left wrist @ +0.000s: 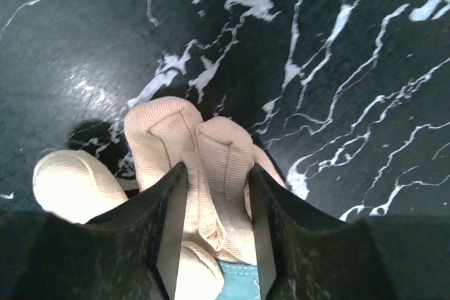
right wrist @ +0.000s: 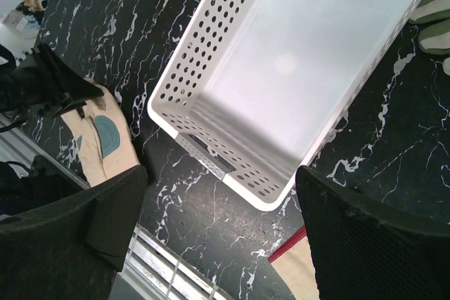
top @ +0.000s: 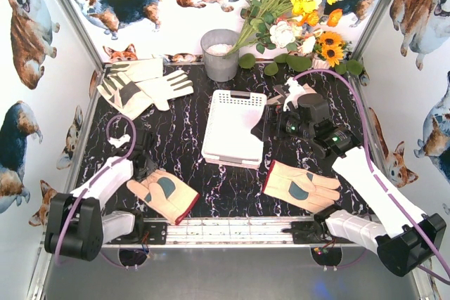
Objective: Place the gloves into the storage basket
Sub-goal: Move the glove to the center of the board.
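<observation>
The white lattice storage basket point(top: 232, 128) stands mid-table and is empty in the right wrist view point(right wrist: 295, 68). A peach glove point(top: 165, 196) lies at the front left. My left gripper point(top: 144, 168) is down on its fingertips, and in the left wrist view the jaws point(left wrist: 214, 173) are shut on bunched glove fingers point(left wrist: 165, 131). A second peach glove point(top: 302, 186) lies at the front right. Two white gloves point(top: 140, 86) lie at the back left, and another point(top: 292, 93) is behind the right arm. My right gripper point(top: 268, 124) is open and empty over the basket's near right corner point(right wrist: 221, 173).
A grey round bucket point(top: 220, 54) and a flower bunch point(top: 295, 12) stand at the back. Printed walls close in the left, right and back sides. A metal rail point(top: 225, 230) runs along the front edge.
</observation>
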You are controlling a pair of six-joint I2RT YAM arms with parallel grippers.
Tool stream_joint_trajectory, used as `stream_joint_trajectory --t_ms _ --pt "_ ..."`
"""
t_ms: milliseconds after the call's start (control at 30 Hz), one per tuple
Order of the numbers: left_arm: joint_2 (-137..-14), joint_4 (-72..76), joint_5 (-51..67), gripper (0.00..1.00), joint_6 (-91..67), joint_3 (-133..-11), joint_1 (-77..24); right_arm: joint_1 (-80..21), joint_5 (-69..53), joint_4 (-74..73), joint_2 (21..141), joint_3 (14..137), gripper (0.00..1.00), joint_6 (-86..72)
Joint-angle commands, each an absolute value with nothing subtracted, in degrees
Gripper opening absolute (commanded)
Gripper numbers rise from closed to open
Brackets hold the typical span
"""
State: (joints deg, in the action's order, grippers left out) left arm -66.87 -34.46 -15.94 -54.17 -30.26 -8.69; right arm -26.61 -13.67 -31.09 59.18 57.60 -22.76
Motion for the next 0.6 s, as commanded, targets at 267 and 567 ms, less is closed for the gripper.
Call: stream_joint_trajectory --t_ms 267,567 --pt "-79.9 -17.3 -5.8 0.00 -40.1 -36.1 -17.0 -27.1 -17.7 -25.8 59.6 58.7 0.89 -24.1" --pt "-84.9 -11.0 -2.0 0.18 -35.7 -44.4 -24.0 -30.9 -19.9 -26.7 63.2 60.6 0.89 -25.7"
